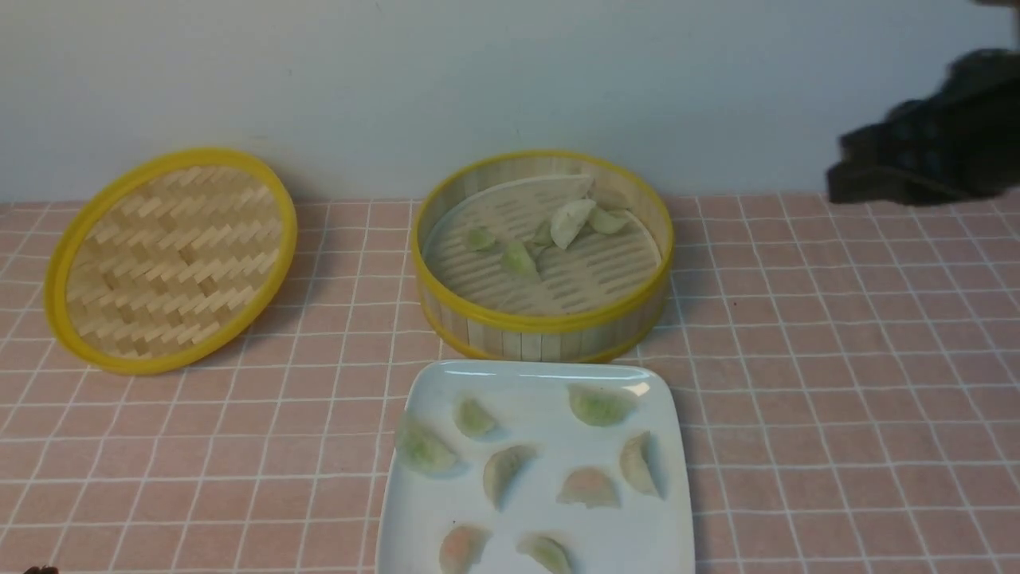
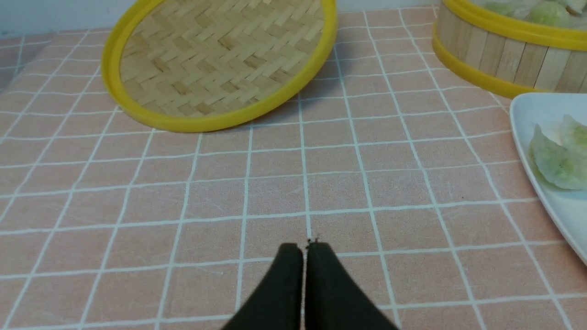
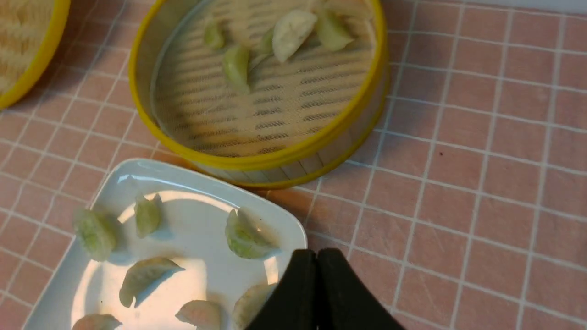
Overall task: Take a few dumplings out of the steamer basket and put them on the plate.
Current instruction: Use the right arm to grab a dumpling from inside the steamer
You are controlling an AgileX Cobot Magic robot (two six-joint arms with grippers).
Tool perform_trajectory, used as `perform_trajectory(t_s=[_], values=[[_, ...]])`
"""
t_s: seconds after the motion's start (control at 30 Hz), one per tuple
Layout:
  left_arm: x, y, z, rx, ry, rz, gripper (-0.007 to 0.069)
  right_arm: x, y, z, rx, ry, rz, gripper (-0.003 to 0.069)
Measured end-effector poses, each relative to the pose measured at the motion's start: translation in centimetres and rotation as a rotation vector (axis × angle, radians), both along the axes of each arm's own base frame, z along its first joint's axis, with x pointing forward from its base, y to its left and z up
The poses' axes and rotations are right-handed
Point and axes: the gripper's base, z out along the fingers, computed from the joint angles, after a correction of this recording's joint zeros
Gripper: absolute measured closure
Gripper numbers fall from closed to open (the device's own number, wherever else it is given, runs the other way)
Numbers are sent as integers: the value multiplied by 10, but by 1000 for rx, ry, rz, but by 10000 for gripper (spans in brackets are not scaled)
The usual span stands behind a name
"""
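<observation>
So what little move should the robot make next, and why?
Probably open the right gripper and carry it over the steamer basket toward the whitish dumpling. Its jaws are shut on nothing off to the right, and several dumplings lie in the basket. With eight on the plate, though, stopping would also fit.

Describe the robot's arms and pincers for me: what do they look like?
The left pincer and right pincer are matte black: two smooth fingers each, tapering to rounded tips. The right arm shows only as a dark, blurred, bulky shape. No cables or markings are visible.
</observation>
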Motion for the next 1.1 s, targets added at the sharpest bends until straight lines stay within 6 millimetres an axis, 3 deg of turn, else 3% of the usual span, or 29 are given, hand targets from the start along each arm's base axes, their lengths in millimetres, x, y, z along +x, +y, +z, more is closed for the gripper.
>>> perform_trajectory(t_s=[0.1, 0.17, 0.37, 0.47, 0.57, 0.67, 0.87, 1.1], values=[[0, 0, 0, 0, 0, 0, 631, 34, 35, -8, -41, 55, 71, 672], [0, 0, 0, 0, 0, 0, 631, 42, 46, -12, -58, 71, 93, 672], [0, 0, 0, 0, 0, 0, 631, 84, 110, -46, -151, 148, 190, 669], [0, 0, 0, 0, 0, 0, 631, 100, 130, -57, -177, 158, 209, 669], [0, 0, 0, 0, 0, 0, 631, 129, 148, -75, -179, 137, 196, 666], [0, 0, 0, 0, 0, 0, 631, 147, 156, -82, -162, 96, 174, 655], [0, 0, 0, 0, 0, 0, 631, 170, 168, -114, -151, 79, 165, 578], [0, 0, 0, 0, 0, 0, 631, 180, 174, -159, -179, 143, 169, 328]])
